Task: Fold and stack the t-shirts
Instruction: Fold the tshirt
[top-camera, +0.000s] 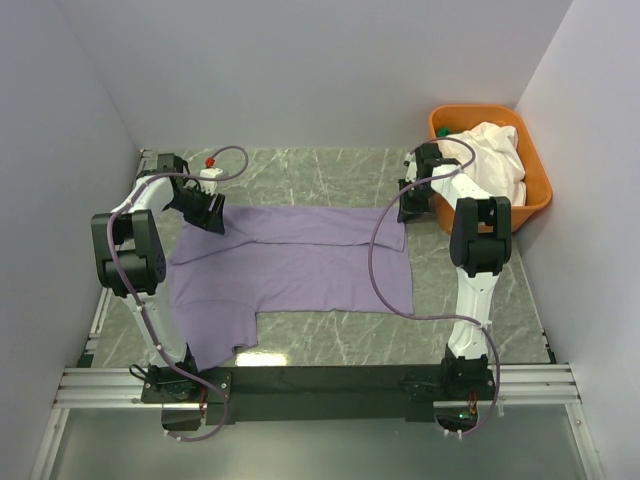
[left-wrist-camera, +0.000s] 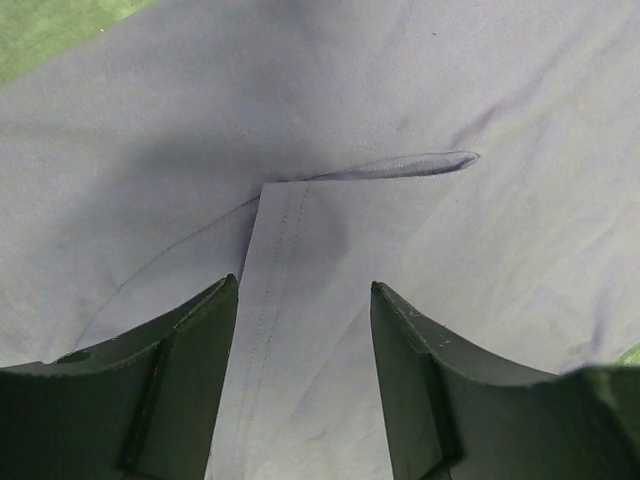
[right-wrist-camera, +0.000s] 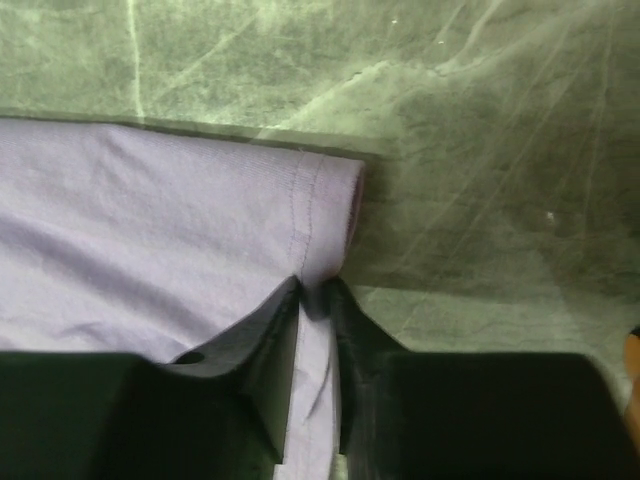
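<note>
Left claw (left-wrist-camera: 305, 288) sits over the far left corner of the lavender shirt (top-camera: 300, 265), jaws spread apart above a folded hem, nothing pinched. The shirt lies spread on the marbled table (top-camera: 330, 170). Right claw (right-wrist-camera: 315, 292) is clamped on the shirt's far right hem; white shirt (top-camera: 492, 158) is heaped in the orange tub (top-camera: 538, 195) just beyond.

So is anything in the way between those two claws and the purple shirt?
Nothing visible. The left gripper hangs open directly over the purple shirt, with only bare cloth beneath it. The right gripper is pinched on the shirt's hem. The orange tub sits off to the side.
</note>
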